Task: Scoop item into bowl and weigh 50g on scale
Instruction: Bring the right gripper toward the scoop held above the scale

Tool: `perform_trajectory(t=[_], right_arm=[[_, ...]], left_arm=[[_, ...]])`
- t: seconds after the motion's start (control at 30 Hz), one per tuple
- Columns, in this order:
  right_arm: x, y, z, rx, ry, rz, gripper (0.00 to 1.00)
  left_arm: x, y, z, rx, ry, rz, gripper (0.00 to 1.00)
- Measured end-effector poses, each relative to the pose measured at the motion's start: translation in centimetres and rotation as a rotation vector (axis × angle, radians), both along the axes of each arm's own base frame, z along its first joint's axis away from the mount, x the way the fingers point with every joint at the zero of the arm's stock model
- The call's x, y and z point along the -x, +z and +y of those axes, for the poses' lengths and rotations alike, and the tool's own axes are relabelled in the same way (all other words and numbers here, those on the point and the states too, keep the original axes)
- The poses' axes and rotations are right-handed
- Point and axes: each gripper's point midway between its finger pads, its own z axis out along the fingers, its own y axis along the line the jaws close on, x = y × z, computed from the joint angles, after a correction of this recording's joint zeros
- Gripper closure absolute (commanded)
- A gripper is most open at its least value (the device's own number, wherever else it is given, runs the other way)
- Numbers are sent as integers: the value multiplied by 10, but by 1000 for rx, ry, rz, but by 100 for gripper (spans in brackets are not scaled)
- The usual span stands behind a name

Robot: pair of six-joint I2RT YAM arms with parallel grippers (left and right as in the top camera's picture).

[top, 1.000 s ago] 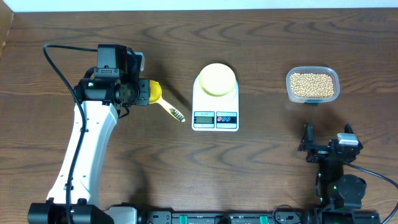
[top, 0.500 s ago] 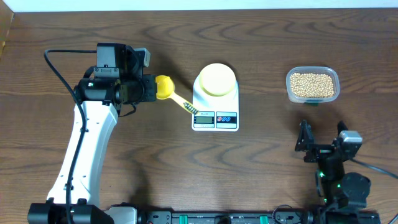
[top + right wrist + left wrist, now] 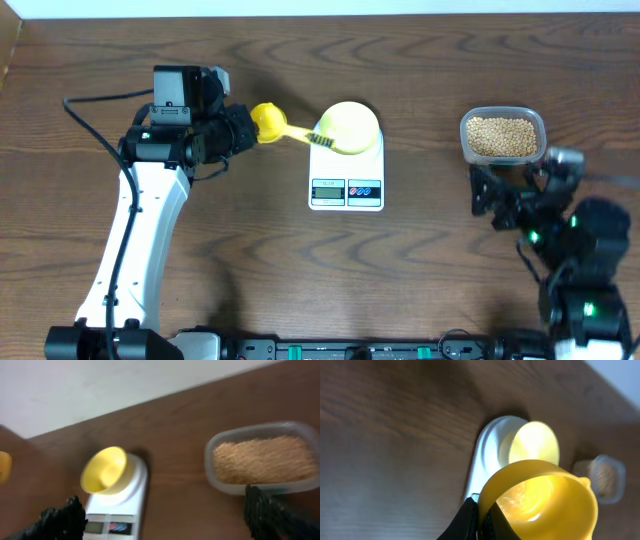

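Observation:
The pale-yellow bowl (image 3: 352, 124) sits on the white scale (image 3: 346, 176) at mid-table. The beans (image 3: 502, 135) lie in a clear tub at the right. My left gripper (image 3: 247, 131) is shut on the cup rim of a yellow scoop (image 3: 267, 121), held above the table left of the scale, its handle reaching over the bowl's left edge. In the left wrist view the fingers (image 3: 481, 519) pinch the empty scoop (image 3: 545, 505), with the bowl (image 3: 536, 442) and scale (image 3: 487, 457) beyond. My right gripper (image 3: 512, 192) is open and empty just in front of the tub. The right wrist view shows the bowl (image 3: 102, 471), scale (image 3: 122, 510), beans (image 3: 262, 459) and open fingers (image 3: 165, 525).
The clear rectangular tub (image 3: 466, 150) stands at the right, near the right gripper. The scale's display and two coloured buttons (image 3: 364, 189) face the front. A cable loops from the left arm (image 3: 140, 230) at the left. The table's far edge meets a white wall (image 3: 100, 390).
My left gripper has carried the scoop up and to the right, swinging its handle over the bowl. My right arm has moved away from the front edge toward the tub.

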Motion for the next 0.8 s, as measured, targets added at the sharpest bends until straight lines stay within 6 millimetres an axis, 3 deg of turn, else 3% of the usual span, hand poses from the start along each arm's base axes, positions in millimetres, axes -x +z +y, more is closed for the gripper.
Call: perform_trajectory(t=[0.13, 0.3, 0.53, 0.8], right_arm=[[-23, 7, 24, -130, 123, 68, 1], [-42, 31, 56, -282, 326, 25, 1], [-43, 25, 71, -533, 360, 187, 1], [-39, 25, 80, -648, 353, 283, 1]], left_arm=[[-1, 1, -2, 93, 123, 59, 93], [-1, 3, -14, 172, 204, 107, 93], [-1, 10, -45, 206, 163, 91, 92], [5, 7, -71, 140, 130, 69, 93]])
